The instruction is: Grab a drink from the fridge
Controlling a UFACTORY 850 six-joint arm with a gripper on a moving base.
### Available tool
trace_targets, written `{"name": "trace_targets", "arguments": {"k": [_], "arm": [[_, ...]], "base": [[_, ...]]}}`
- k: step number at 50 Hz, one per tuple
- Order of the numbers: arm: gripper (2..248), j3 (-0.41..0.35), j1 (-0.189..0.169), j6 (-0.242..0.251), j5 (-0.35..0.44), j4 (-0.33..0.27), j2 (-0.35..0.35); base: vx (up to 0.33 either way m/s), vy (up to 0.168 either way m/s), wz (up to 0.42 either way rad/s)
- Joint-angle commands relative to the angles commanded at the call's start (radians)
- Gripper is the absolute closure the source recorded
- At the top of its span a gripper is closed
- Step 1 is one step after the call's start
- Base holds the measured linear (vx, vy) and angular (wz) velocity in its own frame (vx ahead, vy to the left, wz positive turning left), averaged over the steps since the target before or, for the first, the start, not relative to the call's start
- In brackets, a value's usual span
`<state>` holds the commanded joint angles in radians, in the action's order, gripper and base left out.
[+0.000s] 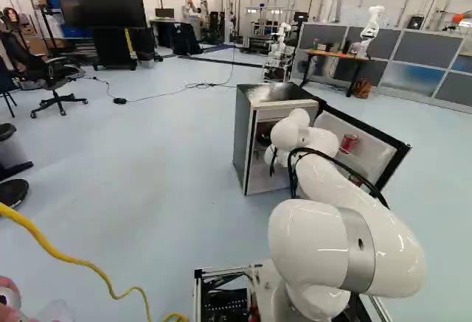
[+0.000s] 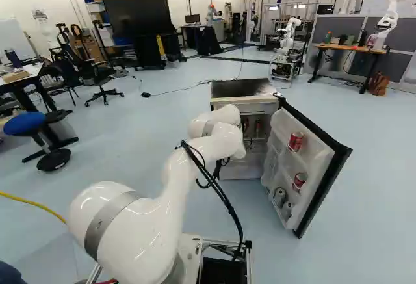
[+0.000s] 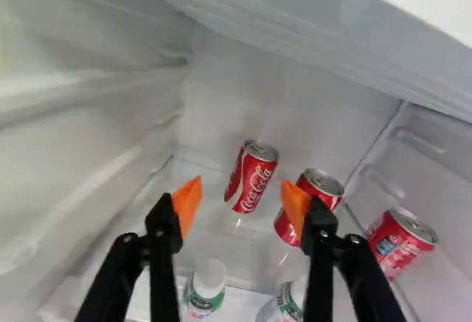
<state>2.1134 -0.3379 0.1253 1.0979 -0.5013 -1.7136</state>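
Spread fingers [image 3: 164, 228] come nearest, a gap between their orange pads [image 3: 187, 201]. At twelve o'clock from them, inside the fridge [image 1: 245, 138], is a red can [image 3: 253, 178]; a second can [image 3: 323, 183] is at one o'clock, partly behind a pad, a third can [image 3: 402, 241] at two. White-capped bottles [image 3: 209, 287] sit under the gap and beside one finger. Fridge door [image 2: 331, 186] open, at one o'clock from the arm [image 2: 175, 199]

A robotics lab: another robot [image 2: 389, 19], desk [image 2: 351, 49], grey partitions [image 2: 335, 27].
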Motion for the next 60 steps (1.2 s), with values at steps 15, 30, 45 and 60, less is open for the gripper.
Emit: {"name": "trace_targets", "arguments": {"k": [15,30,45,60], "arm": [[3,0.0,0.0,0.0,0.0,0.006,0.0],[3,0.0,0.0,0.0,0.0,0.055,0.0],[3,0.0,0.0,0.0,0.0,0.121,0.0],[3,0.0,0.0,0.0,0.0,0.191,0.0]], "base": [[0.0,0.0,0.0],[0.0,0.0,0.0],[0.0,0.0,0.0],[0.0,0.0,0.0]]}}
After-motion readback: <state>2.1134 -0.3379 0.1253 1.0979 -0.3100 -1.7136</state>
